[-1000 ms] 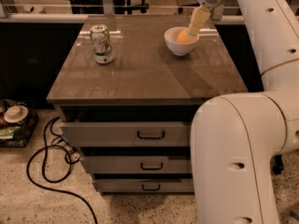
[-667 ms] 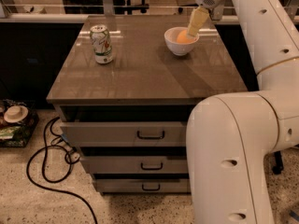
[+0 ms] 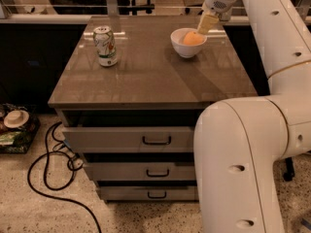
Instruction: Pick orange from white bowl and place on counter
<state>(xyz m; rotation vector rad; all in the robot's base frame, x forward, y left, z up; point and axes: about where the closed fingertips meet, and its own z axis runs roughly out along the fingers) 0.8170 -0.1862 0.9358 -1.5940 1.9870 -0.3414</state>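
Small round orange fruit (image 3: 192, 39) sits inside small shiny white bowl (image 3: 186, 51), far right on shiny grey-brown table (image 3: 146, 76). Tan gripper (image 3: 204, 28) reaches down to fruit at bowl's far right rim. Can't tell if jaws open or closed. Green-white drink can (image 3: 105, 46) stands upright far left, well apart.

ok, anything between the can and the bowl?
Nothing: camera view shows bare counter between can and bowl. The gripper is over the bowl, at the orange.

Dim light, counter (image 3: 146, 76) glare, hand (image 3: 206, 25) over white bowl (image 3: 185, 50)
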